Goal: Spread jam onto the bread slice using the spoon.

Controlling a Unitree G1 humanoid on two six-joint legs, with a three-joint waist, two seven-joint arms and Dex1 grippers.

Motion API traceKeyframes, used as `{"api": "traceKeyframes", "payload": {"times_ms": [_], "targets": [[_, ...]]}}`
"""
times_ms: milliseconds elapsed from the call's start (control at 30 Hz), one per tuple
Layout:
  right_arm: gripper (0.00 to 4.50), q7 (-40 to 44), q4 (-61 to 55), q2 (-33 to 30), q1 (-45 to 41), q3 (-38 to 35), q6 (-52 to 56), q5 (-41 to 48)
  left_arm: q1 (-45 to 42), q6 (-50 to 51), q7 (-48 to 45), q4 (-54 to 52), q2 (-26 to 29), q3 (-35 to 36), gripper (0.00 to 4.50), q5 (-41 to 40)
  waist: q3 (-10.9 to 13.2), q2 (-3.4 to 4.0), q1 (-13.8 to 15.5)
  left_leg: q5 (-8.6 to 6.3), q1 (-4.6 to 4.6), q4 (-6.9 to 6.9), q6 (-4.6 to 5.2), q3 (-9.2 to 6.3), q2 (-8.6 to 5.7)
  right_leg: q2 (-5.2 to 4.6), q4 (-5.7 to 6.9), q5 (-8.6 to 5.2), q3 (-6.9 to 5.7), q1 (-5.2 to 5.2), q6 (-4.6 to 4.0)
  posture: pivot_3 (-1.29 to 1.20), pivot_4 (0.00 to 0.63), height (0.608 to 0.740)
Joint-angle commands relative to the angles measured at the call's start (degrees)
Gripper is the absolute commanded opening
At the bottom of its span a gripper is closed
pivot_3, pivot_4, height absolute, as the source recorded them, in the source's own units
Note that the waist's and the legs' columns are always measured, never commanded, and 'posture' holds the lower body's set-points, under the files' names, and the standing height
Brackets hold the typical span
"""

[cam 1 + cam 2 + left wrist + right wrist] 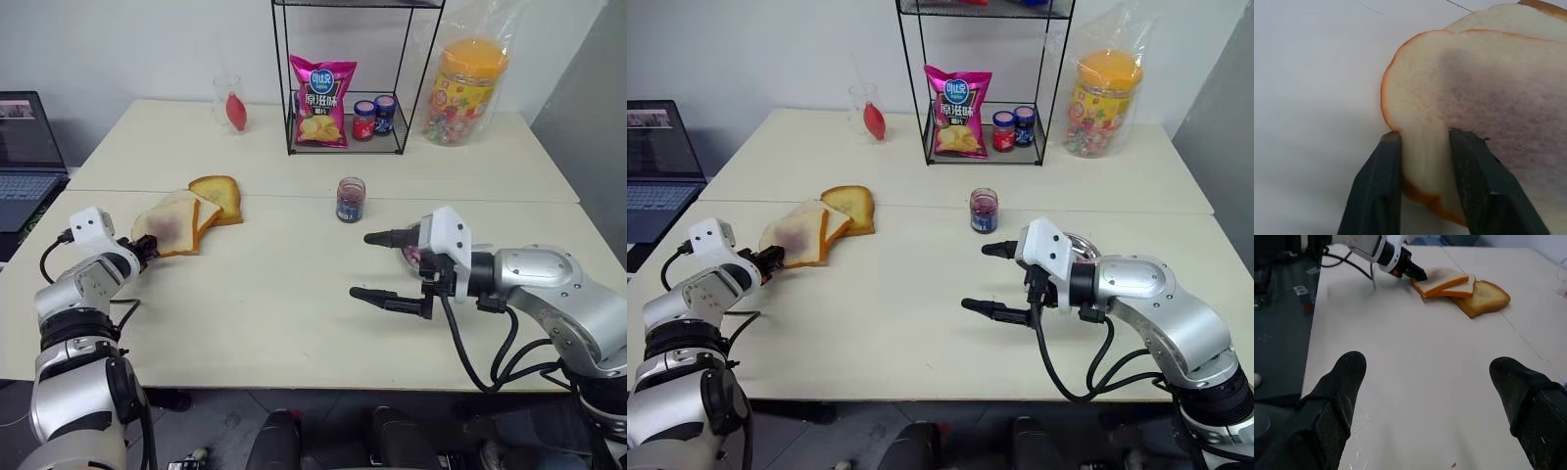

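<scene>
- Right gripper (380, 266): nearest the robot, hovering over the front right of the counter (294, 323). Fingers spread wide, nothing between them.
- Left gripper (1425, 183): at the counter's left edge, fingers pinching the near corner of the bread slice (168, 227). In the left wrist view the crumb bulges and folds between the two fingers (1376, 191), so the grip is already deforming it.
- Bread slice: pale, thin tan crust, purple-red smear in its middle; it lies on top of a second pale slice, with a golden-brown toasted slice (219, 195) just behind, overlapping.
- Handling judgement: light, soft, easily torn. A corner pinch will likely make it sag or rip if lifted; better to slide it flat, or to hold the crust edge lightly as an anchor while spreading.
- Jam jar (350, 200): small clear glass, dark contents, upright at mid-counter, well apart from the bread. Rigid, smooth, probably slippery; take it around the body.
- Spoon: cannot locate it with confidence. Something glints behind the right wrist, too hidden to identify.
- Far: wire shelf (348, 147) holding a crisp packet and two lidded jars.
</scene>
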Motion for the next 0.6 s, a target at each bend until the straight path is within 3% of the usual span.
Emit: {"api": "traceKeyframes", "payload": {"times_ms": [33, 167, 600], "targets": [[4.50, 0.58, -1.37, 0.19, -0.54, -2.21, -1.69, 1.40, 1.00, 0.74, 0.29, -2.08, -0.41, 0.29, 0.57, -0.53, 0.00, 0.00, -0.02, 0.00, 0.00, 0.00, 0.00, 0.00, 0.00, 0.00, 0.00, 0.00, 0.00, 0.00, 0.00, 0.00, 0.150, 0.740], [4.50, 0.86, -0.93, 0.00, 0.27, -2.13, -2.69, 0.96, 1.89, 1.19, 0.69, -4.26, -0.97, 0.77, 0.03, -1.27, 0.00, 0.00, -0.10, 0.00, 0.00, 0.00, 0.00, 0.01, 0.00, 0.00, 0.00, 0.00, 0.01, 0.00, 0.00, 0.00, 0.150, 0.740], [4.50, 0.84, -0.68, -0.25, 1.16, -2.07, -3.46, 0.45, 5.88, 0.31, 4.69, -15.99, -3.06, 5.57, 0.03, -5.21, 0.01, -0.01, -0.34, 0.00, -0.09, 0.00, 0.00, 0.01, 0.02, 0.00, -0.02, 0.00, 0.01, -0.07, 0.00, 0.00, 0.150, 0.740]]}}
